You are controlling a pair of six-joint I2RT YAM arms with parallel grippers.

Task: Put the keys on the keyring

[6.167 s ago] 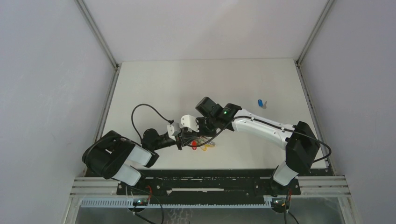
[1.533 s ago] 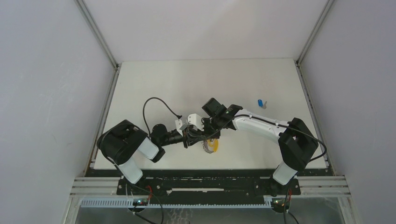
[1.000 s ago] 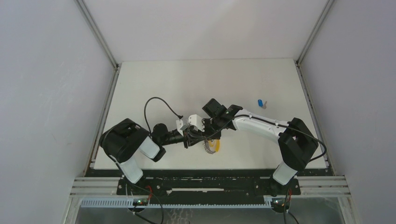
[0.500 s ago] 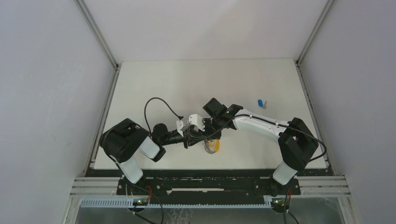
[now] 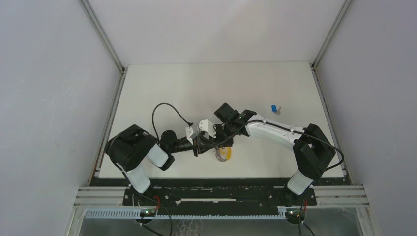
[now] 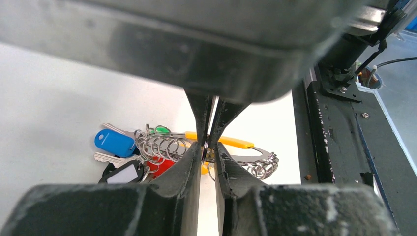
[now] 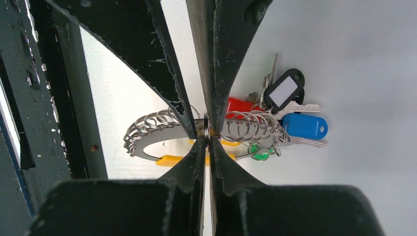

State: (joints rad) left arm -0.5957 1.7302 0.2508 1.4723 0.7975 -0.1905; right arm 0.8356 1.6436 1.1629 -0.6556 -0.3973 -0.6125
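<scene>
The keyring point(image 5: 223, 154) lies near the table's front middle: a flat silver loop with yellow grips, several small rings, and blue, red, green and black tags point(image 6: 115, 143) point(image 7: 246, 130). Both grippers meet tip to tip just above it. My left gripper point(image 6: 208, 147) is closing on a thin silver ring of the bunch, held edge-on. My right gripper point(image 7: 207, 138) is shut on the same ring from the opposite side. A yellow bit under the left fingertips cannot be told apart as a key. A blue-capped key point(image 5: 274, 108) lies alone at the far right.
The black rail point(image 6: 339, 128) along the table's near edge runs close in front of the keyring. A black cable point(image 5: 167, 109) loops above the left wrist. Grey walls close in the table on the left, right and back.
Since six seconds ago both wrists and the keyring have shifted slightly right. Over the last second the arms hold still, and the left jaws have narrowed a touch.
</scene>
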